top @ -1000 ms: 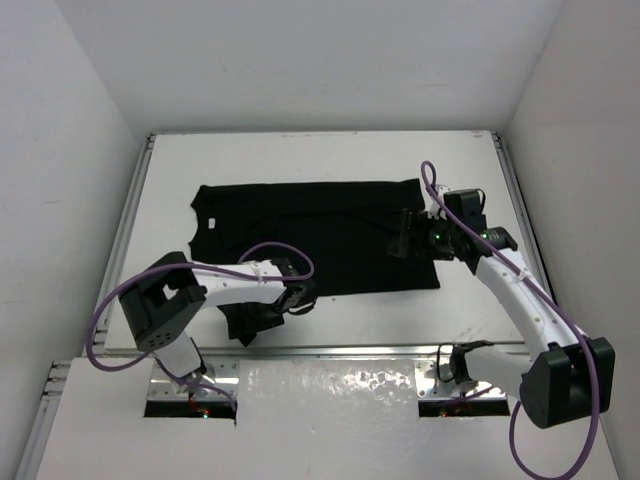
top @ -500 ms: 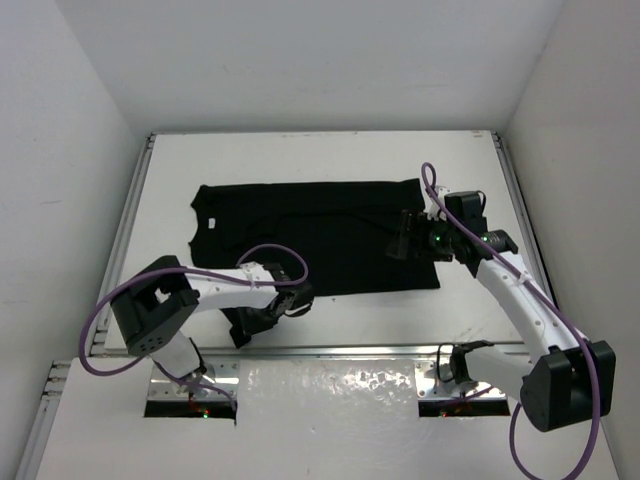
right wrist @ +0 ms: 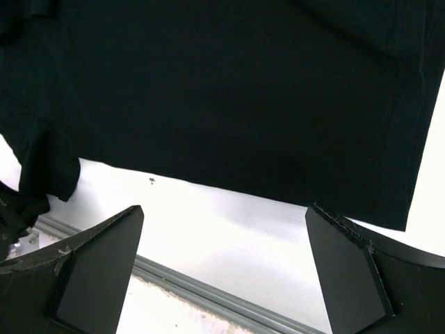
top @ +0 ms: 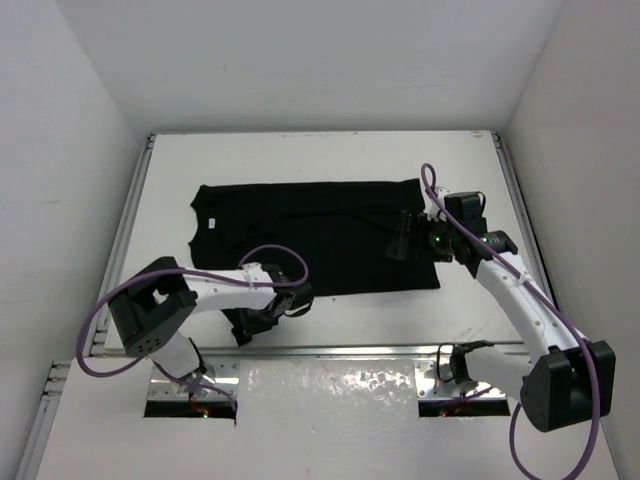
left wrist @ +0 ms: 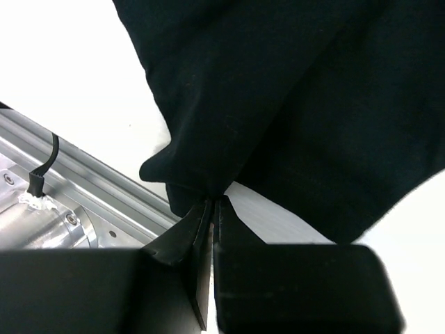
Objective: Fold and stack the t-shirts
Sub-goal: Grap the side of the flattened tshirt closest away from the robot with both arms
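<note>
One black t-shirt [top: 310,235] lies partly folded; the left gripper [left wrist: 212,207] pinches its near sleeve, and the right gripper [top: 403,238] hovers wide open above its hem.

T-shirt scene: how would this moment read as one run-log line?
left gripper: shut on t-shirt sleeve | right gripper: open, holding nothing | t-shirt: partly folded

The left arm [top: 225,285] and right arm [top: 520,300] share white shells, black joints, purple cables [top: 86,345] and black pincer fingers [right wrist: 354,278].

No legible text or markings.
</note>
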Motion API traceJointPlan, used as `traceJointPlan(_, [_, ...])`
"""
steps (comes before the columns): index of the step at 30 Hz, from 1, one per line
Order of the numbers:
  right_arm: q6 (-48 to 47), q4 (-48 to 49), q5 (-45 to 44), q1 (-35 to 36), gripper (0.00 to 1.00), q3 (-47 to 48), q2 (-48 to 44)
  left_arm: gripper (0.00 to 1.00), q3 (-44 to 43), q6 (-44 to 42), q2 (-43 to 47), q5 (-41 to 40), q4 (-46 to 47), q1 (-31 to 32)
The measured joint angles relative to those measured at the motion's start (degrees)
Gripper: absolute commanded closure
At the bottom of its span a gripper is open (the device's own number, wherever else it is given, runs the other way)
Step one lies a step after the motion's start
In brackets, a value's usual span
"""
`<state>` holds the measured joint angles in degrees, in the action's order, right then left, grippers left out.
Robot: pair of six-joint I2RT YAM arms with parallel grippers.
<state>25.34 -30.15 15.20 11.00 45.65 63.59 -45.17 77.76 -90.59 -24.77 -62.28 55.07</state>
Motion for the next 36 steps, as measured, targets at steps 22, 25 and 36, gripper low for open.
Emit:
traceJointPlan(22, [0.4, 1.5, -7.9, 0.0, 0.03, -3.4, 8.5, 1.00, -14.2, -10.5, 17.5, -11.7, -0.7, -12.1])
traceJointPlan(25, [1.0, 1.2, -9.6, 0.0, 0.04, -5.8, 8.7, 1.00, -14.2, -13.6, 18.8, -11.6, 1.3, -14.3])
traceJointPlan(36, [1.9, 1.2, -16.9, 0.0, 0.18, -6.3, 12.0, 1.00, -14.2, -20.4, 18.8, -10.1, 8.9, -21.3])
